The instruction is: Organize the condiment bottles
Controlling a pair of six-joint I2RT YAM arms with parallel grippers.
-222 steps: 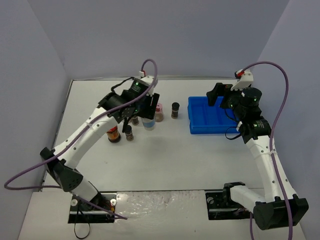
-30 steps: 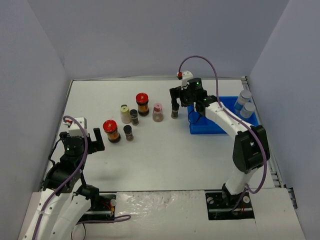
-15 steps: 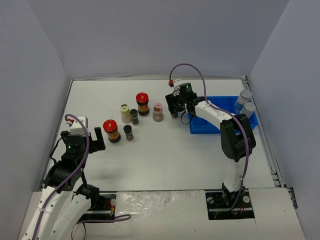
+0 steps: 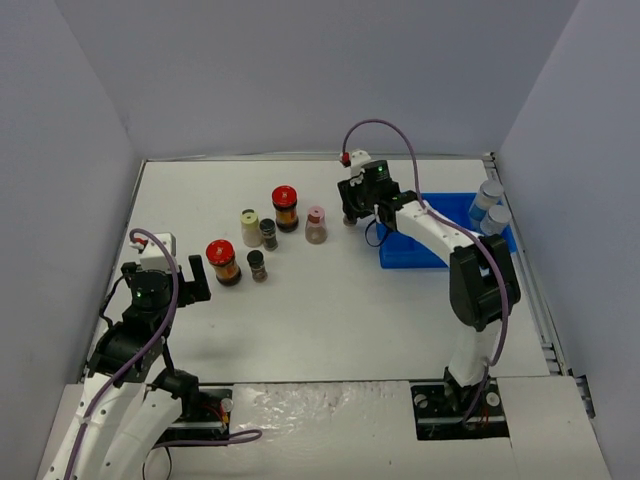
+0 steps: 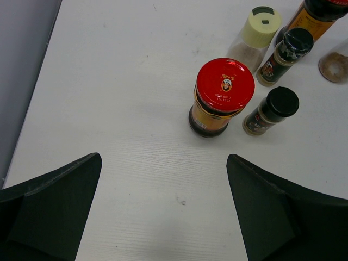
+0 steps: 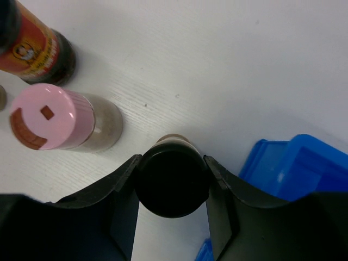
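Observation:
My right gripper (image 6: pixel 171 165) is shut on a tiny dark black-capped jar (image 6: pixel 171 185), which is lifted off the table just left of the blue tray (image 6: pixel 304 163); in the top view this gripper (image 4: pixel 351 216) covers the jar. A pink-capped bottle (image 6: pixel 43 117) and a red-lidded sauce jar (image 6: pixel 35 54) stand to its left. My left gripper (image 5: pixel 163 209) is open over bare table, short of another red-lidded jar (image 5: pixel 224 87), two black-capped jars (image 5: pixel 277 103) (image 5: pixel 293 43) and a cream bottle (image 5: pixel 260 24). Two silver-lidded blue-labelled jars (image 4: pixel 489 197) stand at the tray's far right.
The blue compartmented tray (image 4: pixel 440 240) lies at the right of the table, close against the held jar. The loose bottles form a cluster from the red-lidded jar (image 4: pixel 222 262) to the pink-capped bottle (image 4: pixel 316 225). Walls border the table on three sides.
My right gripper has shut its fingers round the black-capped jar beside the tray over the last second. The left arm, earlier among the bottles, now rests back at the near left.

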